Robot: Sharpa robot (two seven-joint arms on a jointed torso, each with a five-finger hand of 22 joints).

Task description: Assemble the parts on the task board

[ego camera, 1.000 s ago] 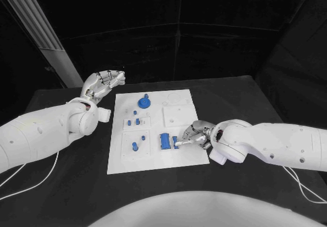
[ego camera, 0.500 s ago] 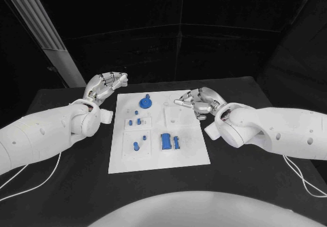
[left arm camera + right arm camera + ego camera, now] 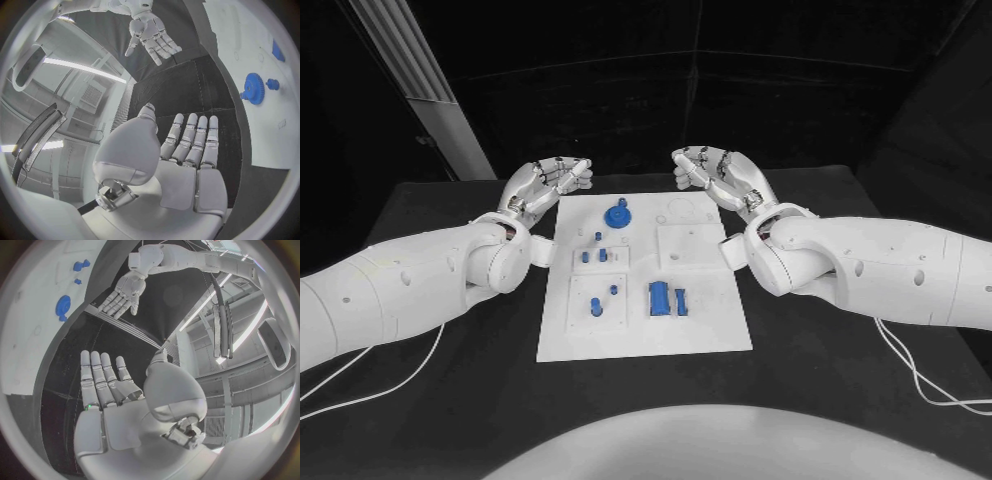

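Both hands were lifted clear at the far edge of the bench, palms facing each other across the far end of the task board (image 3: 642, 340). The left hand (image 3: 548, 180) held nothing, its fingers straight and slightly apart; the right hand (image 3: 711, 172) was likewise empty, fingers extended. To my eye that pose left the board unobstructed, as if the robot were between steps rather than mid-grasp.

The white board lay in the middle of the bench, running from its near side toward its far edge. On it I counted one blue gear (image 3: 616, 215) near the far end, with a tiny blue piece just beside it. Nearer, a few small blue pegs (image 3: 593, 256) stood in the left column; I could not count them surely. Nearest the robot sat one wide blue block (image 3: 655, 298) with one slimmer blue bar (image 3: 682, 300) just beside it, likely seated so, though I could not tell how deep.
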